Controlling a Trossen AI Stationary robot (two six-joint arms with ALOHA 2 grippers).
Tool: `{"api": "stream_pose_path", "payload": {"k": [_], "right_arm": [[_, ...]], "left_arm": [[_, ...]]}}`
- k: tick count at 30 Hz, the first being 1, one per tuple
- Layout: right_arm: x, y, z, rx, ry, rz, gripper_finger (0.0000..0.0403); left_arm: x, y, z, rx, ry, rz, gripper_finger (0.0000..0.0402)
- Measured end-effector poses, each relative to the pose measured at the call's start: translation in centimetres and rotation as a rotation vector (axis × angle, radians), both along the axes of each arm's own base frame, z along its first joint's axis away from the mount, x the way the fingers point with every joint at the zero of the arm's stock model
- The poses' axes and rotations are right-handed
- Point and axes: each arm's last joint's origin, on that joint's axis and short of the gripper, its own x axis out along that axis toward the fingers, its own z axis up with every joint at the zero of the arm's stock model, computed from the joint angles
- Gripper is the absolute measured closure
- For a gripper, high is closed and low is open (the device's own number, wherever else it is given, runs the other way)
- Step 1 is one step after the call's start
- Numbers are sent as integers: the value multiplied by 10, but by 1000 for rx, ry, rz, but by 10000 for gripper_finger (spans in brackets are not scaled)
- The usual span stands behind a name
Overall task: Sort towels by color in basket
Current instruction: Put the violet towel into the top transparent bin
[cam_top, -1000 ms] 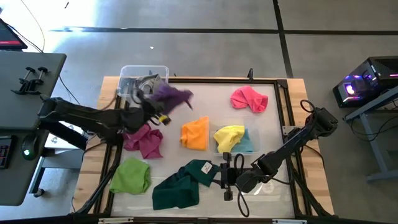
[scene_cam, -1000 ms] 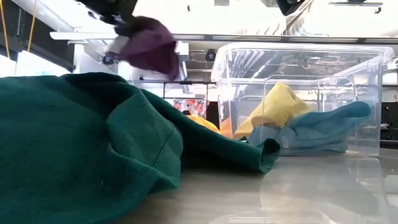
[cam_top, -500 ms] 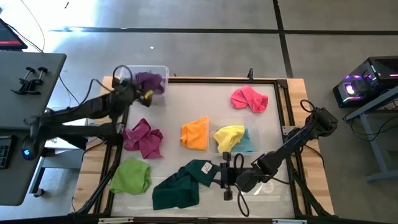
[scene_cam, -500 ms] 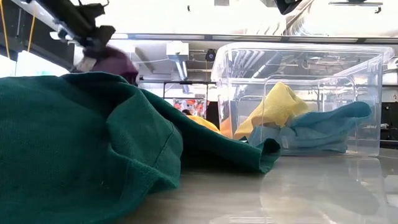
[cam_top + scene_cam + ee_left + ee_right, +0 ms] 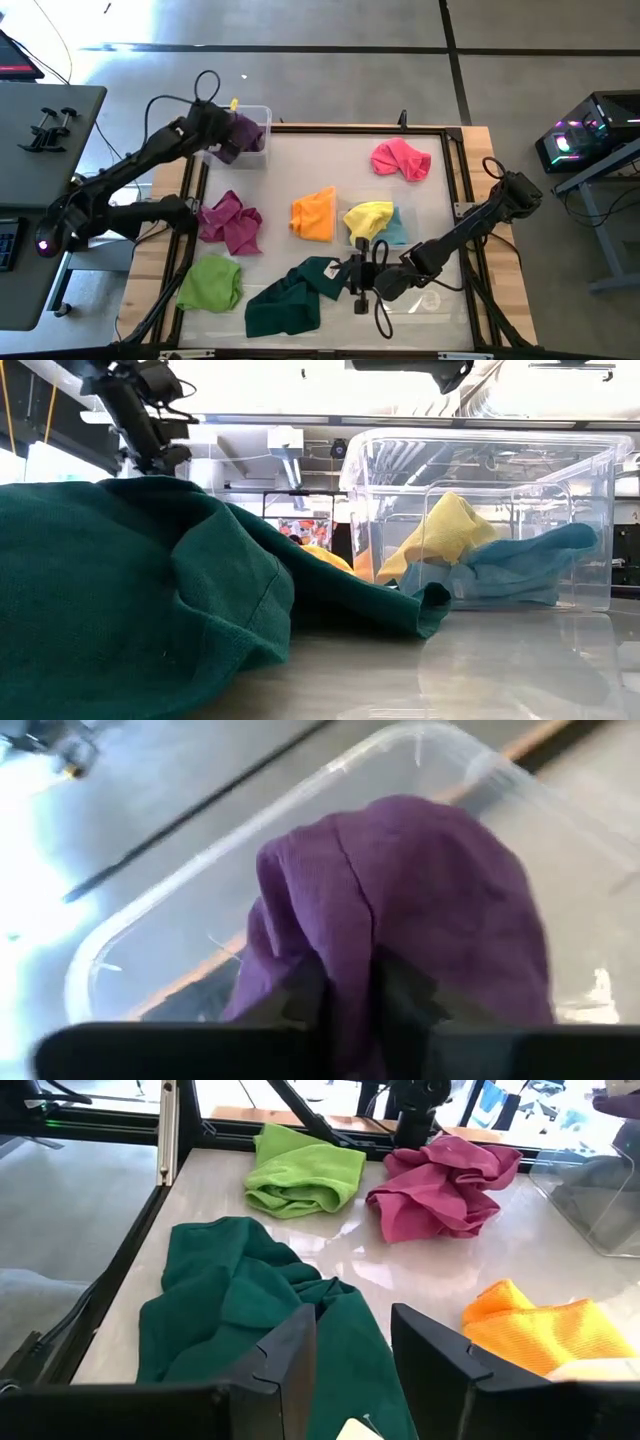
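My left gripper (image 5: 224, 143) is opening on the purple towel (image 5: 243, 131) at the clear bin (image 5: 262, 112) by the table's far left corner; it also shows in the left wrist view (image 5: 350, 988). My right gripper (image 5: 358, 276) is open near the front, its fingers (image 5: 292, 1348) well above the right end of the dark green towel (image 5: 288, 296). On the table lie the magenta (image 5: 231, 222), lime green (image 5: 211, 282), orange (image 5: 315, 214) and pink (image 5: 401, 159) towels. The yellow towel (image 5: 367, 219) and the light blue towel (image 5: 397, 232) lie in a second clear bin. My left gripper has a bunched part of the purple towel (image 5: 345, 945) between its two fingers (image 5: 303, 992). The fingers come slanting down from the table's left side. The towel bulges out beyond the fingertips, inside the bin's rim (image 5: 180, 900); whether it rests on the bin's floor, I cannot tell.
The second clear bin (image 5: 480, 520) stands at the table's middle right. Black rails (image 5: 455, 200) frame the table top. Bare table lies between the far bin and the pink towel.
My left gripper has carried the purple towel from above the table's left middle toward the far left corner and down into the clear bin there, and is now opening. The towel, spread out in the air before, now sits bunched within the bin.
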Motion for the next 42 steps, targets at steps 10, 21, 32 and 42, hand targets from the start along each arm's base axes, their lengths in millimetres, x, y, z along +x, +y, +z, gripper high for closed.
{"api": "stream_pose_path", "payload": {"k": [10, 21, 32, 42], "right_arm": [[0, 0, 0, 22, 1, -9, 275], [0, 0, 0, 45, 1, -19, 275], [-1, 0, -1, 43, 7, -19, 275], [-2, 3, -1, 47, 11, -14, 275]], "left_arm": [[-2, 8, 55, 19, 80, 153, 225], [11, 4, 43, -350, -65, -137, 286], [36, 55, -8, -305, 305, -26, 371], [37, 56, -12, -198, 565, 26, 388]]}}
